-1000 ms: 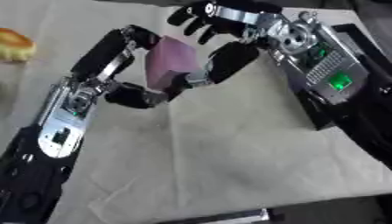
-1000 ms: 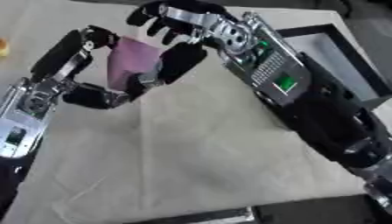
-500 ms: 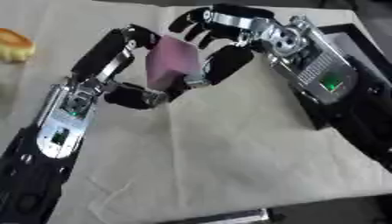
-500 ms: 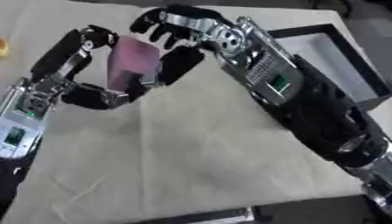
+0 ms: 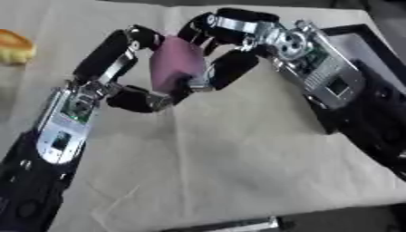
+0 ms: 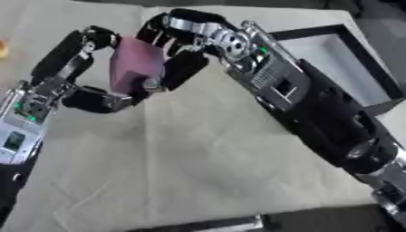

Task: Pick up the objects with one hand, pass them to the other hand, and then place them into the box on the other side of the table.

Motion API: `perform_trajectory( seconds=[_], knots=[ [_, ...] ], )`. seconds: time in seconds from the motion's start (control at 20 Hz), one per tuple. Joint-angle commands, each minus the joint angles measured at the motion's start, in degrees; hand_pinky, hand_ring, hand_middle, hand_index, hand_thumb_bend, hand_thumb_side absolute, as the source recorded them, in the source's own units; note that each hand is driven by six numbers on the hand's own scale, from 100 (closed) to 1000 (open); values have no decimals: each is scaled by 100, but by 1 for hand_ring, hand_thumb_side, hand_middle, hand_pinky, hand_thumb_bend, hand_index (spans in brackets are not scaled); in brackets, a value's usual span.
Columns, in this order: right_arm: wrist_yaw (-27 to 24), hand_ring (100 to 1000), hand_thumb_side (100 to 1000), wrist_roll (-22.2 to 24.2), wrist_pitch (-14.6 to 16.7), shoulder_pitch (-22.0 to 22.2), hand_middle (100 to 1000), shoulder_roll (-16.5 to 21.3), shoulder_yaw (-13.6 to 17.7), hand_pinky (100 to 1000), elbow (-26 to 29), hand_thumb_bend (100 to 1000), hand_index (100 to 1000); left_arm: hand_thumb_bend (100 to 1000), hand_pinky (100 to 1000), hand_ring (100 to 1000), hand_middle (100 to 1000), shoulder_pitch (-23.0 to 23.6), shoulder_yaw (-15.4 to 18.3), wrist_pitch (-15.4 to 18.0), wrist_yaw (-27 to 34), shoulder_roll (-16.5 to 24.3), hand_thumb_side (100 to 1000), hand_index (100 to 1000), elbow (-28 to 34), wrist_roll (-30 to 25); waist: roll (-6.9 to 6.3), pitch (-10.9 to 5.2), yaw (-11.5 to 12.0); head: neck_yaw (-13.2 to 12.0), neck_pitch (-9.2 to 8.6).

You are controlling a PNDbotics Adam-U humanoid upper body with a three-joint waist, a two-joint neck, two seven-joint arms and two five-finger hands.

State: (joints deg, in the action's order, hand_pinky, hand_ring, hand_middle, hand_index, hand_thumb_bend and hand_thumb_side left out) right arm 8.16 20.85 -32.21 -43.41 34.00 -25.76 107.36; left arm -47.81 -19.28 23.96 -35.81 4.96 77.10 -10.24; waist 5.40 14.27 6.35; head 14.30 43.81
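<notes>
Far to the left, near the edge of the table, sits a small yellow and orange thing [image 5: 14, 46] that looks like a toy bun. It lies alone on the pale cloth [image 5: 238, 158] that covers the table.

Next comes the robot's left hand [image 5: 119, 68]. Its arm comes up from the lower left corner. The fingers bend over the top of a pink block [image 5: 176, 63], and the thumb curls under it, so the hand is holding the block from the left side.

The pink block is up in the air above the cloth, in the middle of the view, between the two hands. It stands a bit tilted.

Then comes the right hand [image 5: 230, 50]. Its arm reaches in from the right. Its fingers curl round the top and the right side of the same block, so both hands grip it together.

To the far right, behind the right arm, lies a black box [image 6: 349, 59] with a light floor inside. The arm hides part of it.
</notes>
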Motion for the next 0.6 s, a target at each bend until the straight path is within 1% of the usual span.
perform_trajectory(
  seconds=[0.05, 0.2, 0.35, 0.45, 0.55, 0.6],
  knots=[
    [-73, 735, 100, -153, -7, -82, 590, 87, 96, 752, -20, 263, 676, 100, 656, 594, 405, -112, -30, 47, 48, -46, 378, 407, 138, -2, 63, 2, -10, 33, 31],
    [-168, 696, 100, -253, 33, -79, 531, 92, 84, 742, -12, 178, 628, 100, 656, 593, 406, -109, -32, 43, 61, -51, 382, 415, 132, 16, 62, -1, -10, 42, 31],
    [-193, 676, 100, -282, 59, -73, 494, 94, 78, 734, -13, 168, 607, 100, 657, 594, 408, -107, -38, 37, 87, -55, 374, 426, 123, 45, 63, -3, -12, 51, 31],
    [-217, 669, 100, -304, 56, -67, 485, 91, 88, 730, -15, 167, 598, 100, 662, 597, 414, -106, -43, 36, 89, -53, 339, 443, 115, 51, 63, -4, -13, 55, 31],
    [-250, 663, 100, -336, 47, -65, 478, 94, 104, 725, -12, 173, 589, 100, 682, 612, 436, -108, -45, 30, 74, -48, 263, 480, 104, 47, 60, -5, -13, 58, 31],
    [-270, 660, 100, -356, 39, -65, 474, 96, 117, 723, -7, 175, 585, 100, 687, 617, 447, -110, -47, 26, 54, -44, 240, 500, 96, 31, 59, -6, -13, 61, 31]
  ],
)
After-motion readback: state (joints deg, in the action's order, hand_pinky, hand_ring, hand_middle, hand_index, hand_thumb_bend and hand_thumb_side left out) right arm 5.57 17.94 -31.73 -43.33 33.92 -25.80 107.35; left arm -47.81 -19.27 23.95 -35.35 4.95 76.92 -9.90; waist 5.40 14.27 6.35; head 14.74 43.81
